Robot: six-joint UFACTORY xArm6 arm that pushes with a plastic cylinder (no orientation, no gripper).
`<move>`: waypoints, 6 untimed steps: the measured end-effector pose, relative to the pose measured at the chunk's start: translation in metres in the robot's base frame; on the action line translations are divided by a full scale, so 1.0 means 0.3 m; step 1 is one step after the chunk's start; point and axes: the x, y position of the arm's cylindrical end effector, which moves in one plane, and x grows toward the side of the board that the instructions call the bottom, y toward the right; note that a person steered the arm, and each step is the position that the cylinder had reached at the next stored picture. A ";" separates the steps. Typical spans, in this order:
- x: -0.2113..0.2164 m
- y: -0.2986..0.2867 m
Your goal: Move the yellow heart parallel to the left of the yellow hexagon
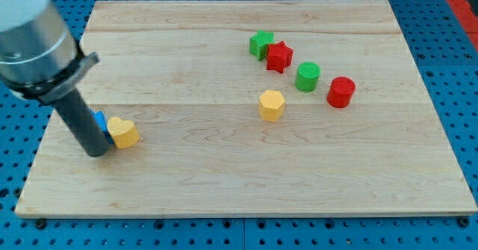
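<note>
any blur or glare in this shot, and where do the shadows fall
Camera view: the arm's grey housing at the view's top left is soft and out of focus; the blocks are sharp, like the yellow hexagon and yellow heart. No glare on the board; shadows are faint and short beneath each block.

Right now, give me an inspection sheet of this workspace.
Surface: wooden board, flat, pale planks.
Job's things: yellow heart near the view's left edge; yellow hexagon mid-board, far to the heart's right.
Clutter: blue block, mostly hidden behind the rod, touching the heart; green star against red star; green cylinder; red cylinder.
Grippers: none; my tip sits just left of the heart, at or near contact.
Cables: nothing seen.
Surroundings: blue perforated base around the board.
</note>
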 end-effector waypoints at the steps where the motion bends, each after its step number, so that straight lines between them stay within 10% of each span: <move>1: -0.102 0.052; 6: -0.201 0.338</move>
